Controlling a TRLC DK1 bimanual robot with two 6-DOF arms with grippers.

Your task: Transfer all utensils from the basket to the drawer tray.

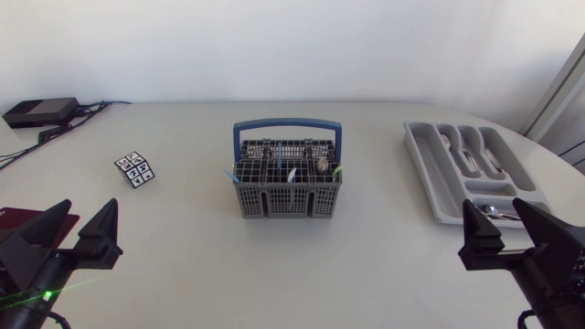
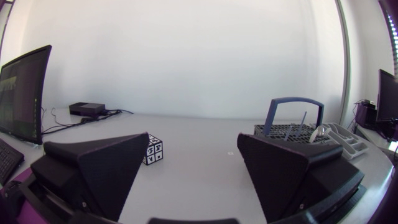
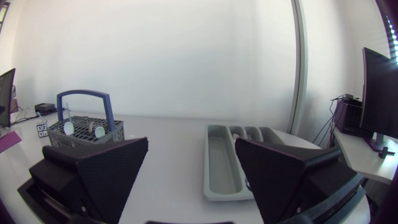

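A grey cutlery basket with a blue handle stands mid-table, with a few utensils spread across it. The grey drawer tray lies at the right and holds several pieces of cutlery. My left gripper rests open at the near left, far from the basket. Open too, my right gripper sits at the near right, just in front of the tray's near end. In the left wrist view the basket is ahead beyond the right finger. The right wrist view has the tray ahead and the basket far off.
A small cube with black-and-white markers lies left of the basket. A black box with cables sits at the far left corner. Bare tabletop lies between the grippers and the basket.
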